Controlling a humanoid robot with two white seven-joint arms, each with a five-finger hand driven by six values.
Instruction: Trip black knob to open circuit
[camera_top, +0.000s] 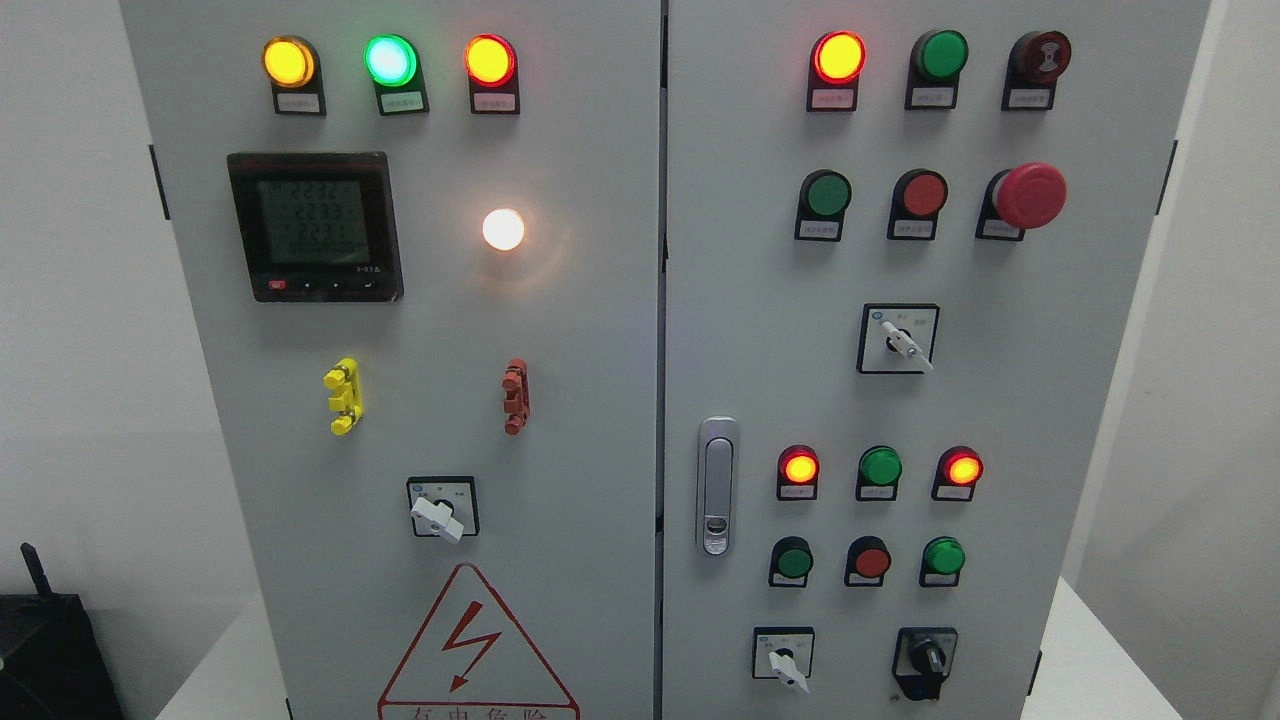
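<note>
We see neither hand in the head view, so their state is unknown; black knob sits lower right on the cabinet, handle upright, probably nearer our right arm.

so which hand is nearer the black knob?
Neither can be judged: no hand or arm shows in the head view. The black knob sits untouched at the right door's lower right.

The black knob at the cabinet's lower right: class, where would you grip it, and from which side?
Pinch the black knob across its raised central bar, coming straight at the door face. The bar stands roughly upright, so fingers go on its left and right flanks.
</note>
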